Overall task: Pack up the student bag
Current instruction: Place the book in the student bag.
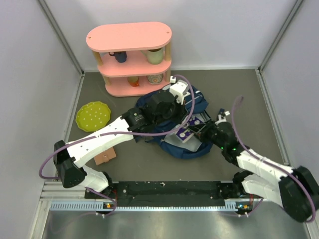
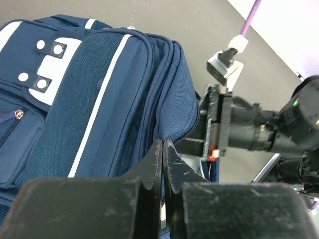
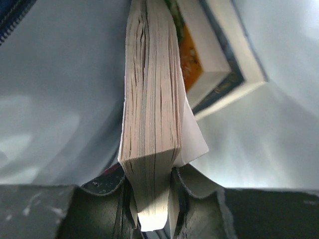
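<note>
Student bag (image 1: 185, 149), navy with white stripes, lies about the middle of the grey table (image 1: 239, 89); there is one only.

At the bottom of the top view one black rail (image 1: 169, 189) runs along the near edge, with the two arm bases at its ends. Between this rail and the student bag there is a band of bare table. One small brown block (image 1: 105, 157) lies at lower left, just beside the left arm.

The right gripper (image 3: 152, 201) is inside the opening of the bag, coming from the right. It is clamped on one book (image 3: 149, 99), held at its lower end with the page edges toward the camera and grey lining on both sides. Two more books lie deeper, at the upper right of that wrist view.

The left gripper (image 2: 163, 149) is at the far part of the bag. Its jaws are pressed together, with the tips at the zip edge. Whether they pinch fabric, I cannot tell.

To the right of the bag, bare table goes up to the right wall. At the left, one green plate (image 1: 92, 115) sits near the wall, well apart from the bag.

Farthest, one pink shelf (image 1: 129, 35) with three boards stands at the back wall, its foot near the far edge of the bag. It carries four small things, two on each lower board.
</note>
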